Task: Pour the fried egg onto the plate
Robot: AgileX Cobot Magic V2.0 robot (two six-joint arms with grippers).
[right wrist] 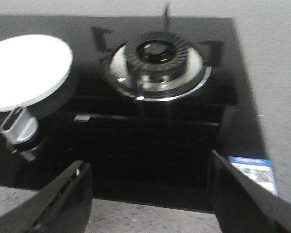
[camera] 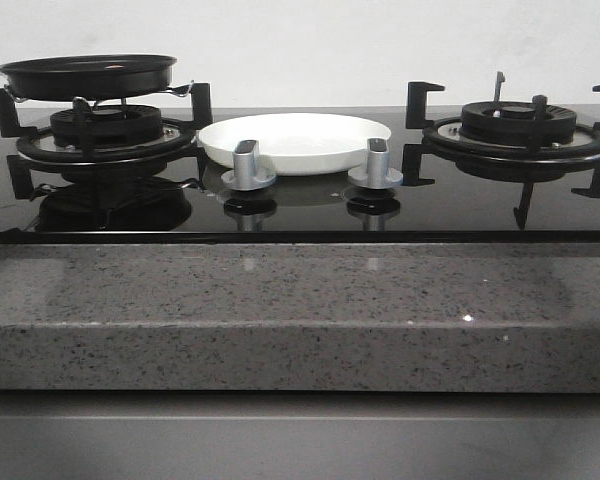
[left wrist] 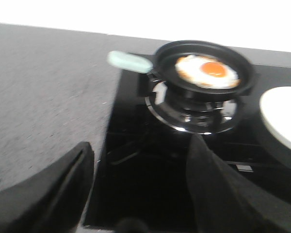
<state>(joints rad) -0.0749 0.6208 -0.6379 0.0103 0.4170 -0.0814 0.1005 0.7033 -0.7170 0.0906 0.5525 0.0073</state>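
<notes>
A small black frying pan (camera: 88,75) rests on the left burner (camera: 105,130). In the left wrist view the pan (left wrist: 203,65) holds the fried egg (left wrist: 208,71), white with an orange yolk, and has a pale green handle (left wrist: 128,61). The egg is hidden in the front view. The white plate (camera: 295,140) lies on the stove between the burners; it also shows in the left wrist view (left wrist: 283,119) and the right wrist view (right wrist: 26,70). My left gripper (left wrist: 140,150) is open and empty, short of the pan. My right gripper (right wrist: 148,174) is open and empty over the stove's front edge.
The black glass stove (camera: 300,205) carries a right burner (camera: 515,125) with pan supports and two silver knobs (camera: 248,165) (camera: 376,162) in front of the plate. A speckled grey counter (camera: 300,310) runs along the front. A blue sticker (right wrist: 254,172) lies at the stove's right.
</notes>
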